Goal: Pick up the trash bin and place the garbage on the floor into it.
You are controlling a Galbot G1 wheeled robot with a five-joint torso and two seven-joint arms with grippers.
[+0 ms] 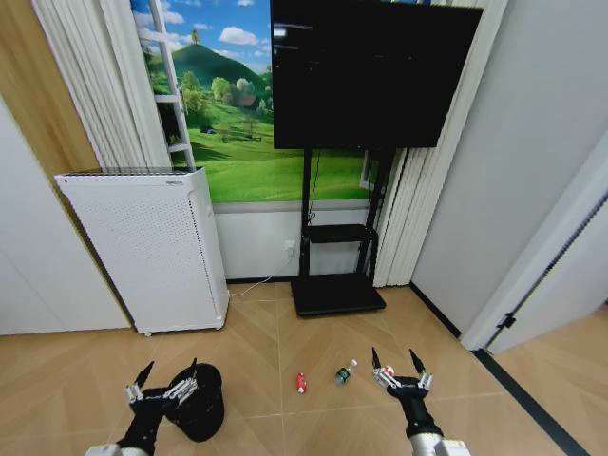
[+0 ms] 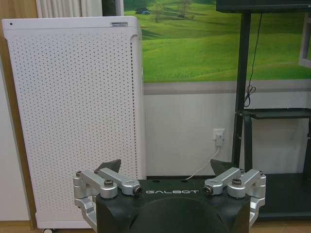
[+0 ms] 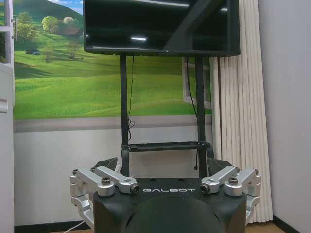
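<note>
Both arms low, fingers spread wide, holding nothing. Left end effector (image 1: 167, 372) in the air, not against the trash bin (image 1: 201, 404). Right end effector (image 1: 400, 362) in the air too, not down beside the green-label bottle (image 1: 345, 372) and red wrapper (image 1: 301, 382) on the floor (image 1: 256, 332).

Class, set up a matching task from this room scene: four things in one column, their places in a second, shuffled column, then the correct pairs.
Things:
1. trash bin
2. red wrapper
3. clear bottle
4. white air purifier

Places:
A. standing against the wall, beside the meadow mural
B. on the floor, just left of the right pincer in the head view
C. beside the left pincer in the head view
D. on the floor between the bin and the bottle

Pairs: 1-C, 2-D, 3-B, 4-A
</note>
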